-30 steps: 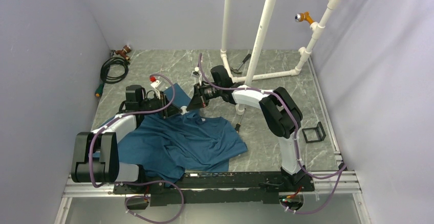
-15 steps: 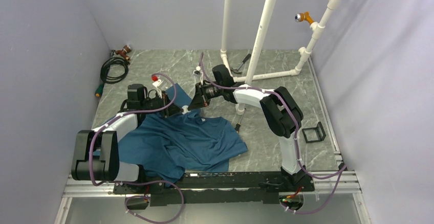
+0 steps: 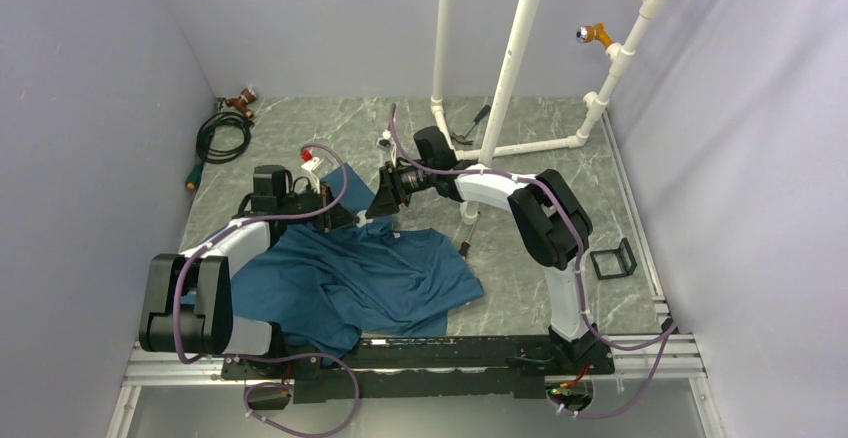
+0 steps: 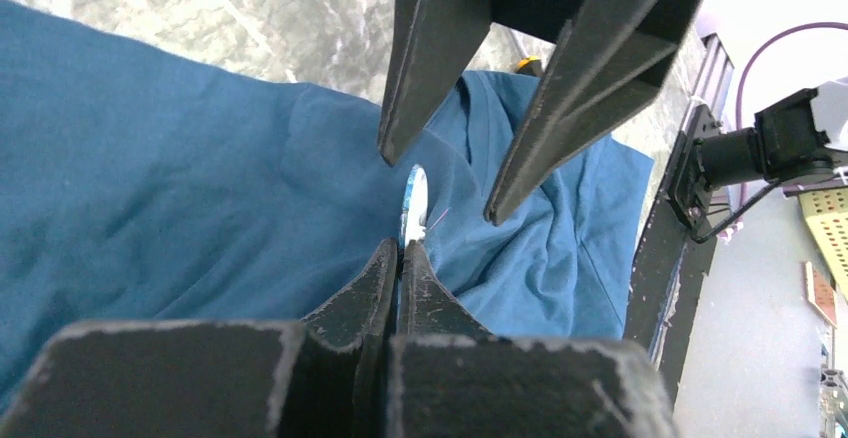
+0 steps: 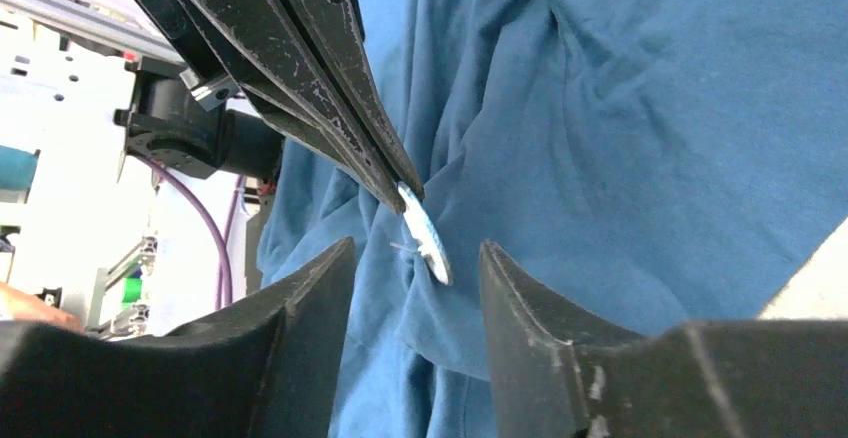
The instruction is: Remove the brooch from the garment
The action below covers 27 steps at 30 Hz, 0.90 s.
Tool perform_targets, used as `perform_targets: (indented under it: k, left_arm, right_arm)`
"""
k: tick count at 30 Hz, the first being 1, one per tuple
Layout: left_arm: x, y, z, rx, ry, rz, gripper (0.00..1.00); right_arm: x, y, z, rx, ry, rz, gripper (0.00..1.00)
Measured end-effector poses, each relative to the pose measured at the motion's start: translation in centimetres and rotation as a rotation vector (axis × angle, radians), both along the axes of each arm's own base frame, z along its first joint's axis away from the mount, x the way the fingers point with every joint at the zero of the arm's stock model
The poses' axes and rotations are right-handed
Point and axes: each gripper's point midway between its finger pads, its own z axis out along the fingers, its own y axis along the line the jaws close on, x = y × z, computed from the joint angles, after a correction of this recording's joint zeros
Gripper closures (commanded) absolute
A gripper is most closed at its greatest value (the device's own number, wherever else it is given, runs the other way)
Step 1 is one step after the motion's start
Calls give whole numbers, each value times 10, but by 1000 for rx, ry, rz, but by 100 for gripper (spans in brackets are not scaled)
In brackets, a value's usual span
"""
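Observation:
The dark teal garment (image 3: 370,273) lies crumpled on the marble table below the two grippers. The brooch (image 5: 428,236), a small whitish disc, stands edge-on between them, also showing as the brooch (image 4: 414,196) in the left wrist view. My left gripper (image 4: 402,250) is shut on the brooch's rim. My right gripper (image 5: 417,250) is open, one finger on each side of the disc and touching neither side. From above, the left gripper (image 3: 345,216) and right gripper (image 3: 375,206) meet tip to tip, with the brooch showing between them.
A white pipe frame (image 3: 510,68) rises at the back behind the right arm. A coiled black hose (image 3: 222,138) lies at the back left. A small black frame (image 3: 613,260) sits at the right. A rail (image 3: 420,348) runs along the near edge.
My right gripper has opened and let go of the brooch. My left gripper has closed on the brooch's rim. Both arms stay almost in place.

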Motion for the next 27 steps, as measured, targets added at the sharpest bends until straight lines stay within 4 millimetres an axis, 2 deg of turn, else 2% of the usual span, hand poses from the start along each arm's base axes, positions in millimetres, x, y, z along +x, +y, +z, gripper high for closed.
perform_targets:
  k: [16, 19, 27]
  left_arm:
    - [14, 7, -1, 38, 49, 72, 100]
    - [15, 8, -3, 36, 63, 77, 100]
    - [19, 10, -4, 56, 57, 92, 100]
  right_arm:
    - [1, -12, -24, -80, -44, -6, 48]
    - [0, -13, -28, -93, -49, -4, 55]
    - [-4, -15, -34, -118, -56, 8, 95]
